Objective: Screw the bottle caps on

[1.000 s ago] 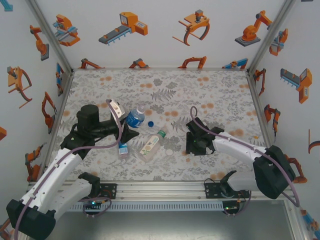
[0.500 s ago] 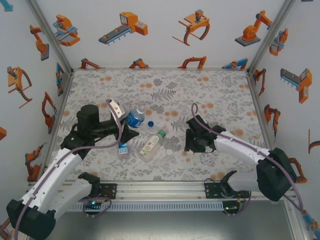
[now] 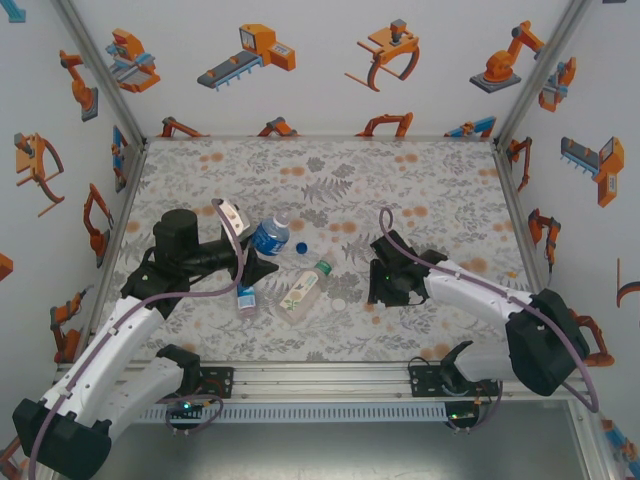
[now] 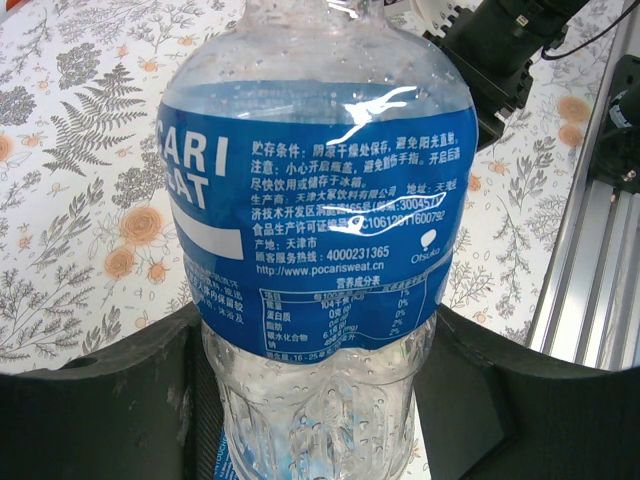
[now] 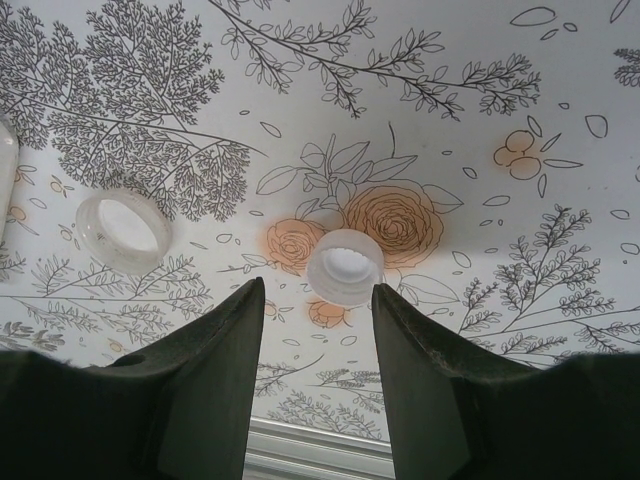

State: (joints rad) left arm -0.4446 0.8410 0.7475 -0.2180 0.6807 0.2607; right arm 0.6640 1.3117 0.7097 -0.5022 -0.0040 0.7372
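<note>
The right arm (image 3: pixel 470 295) is sliding a little to the left across the worktop (image 3: pixel 430 190) compared with a second ago, bringing its head closer to the caps near the lying bottles. The right fingers (image 5: pixel 210 390) are standing apart and gripping nothing. Just beyond their tips, in line with the gap, a white cap (image 5: pixel 345 267) is lying open side up on an orange flower of the pattern. A second white cap (image 5: pixel 124 230) is lying off to the left of it, also open side up.

The left arm (image 3: pixel 130 320) is staying where it was. The left fingers (image 4: pixel 110 400) are closed on the blue-labelled bottle (image 4: pixel 315 200), pressing its clear lower part from both sides.

Nothing else is shifting. The other slim bottle (image 3: pixel 246 298) is lying just beside the left arm's head. The wider bottle (image 3: pixel 300 290) is lying next to it, its green neck ring pointing toward the far right. The blue cap (image 3: pixel 301 247) is sitting on the worktop between the held bottle and the wider one.
</note>
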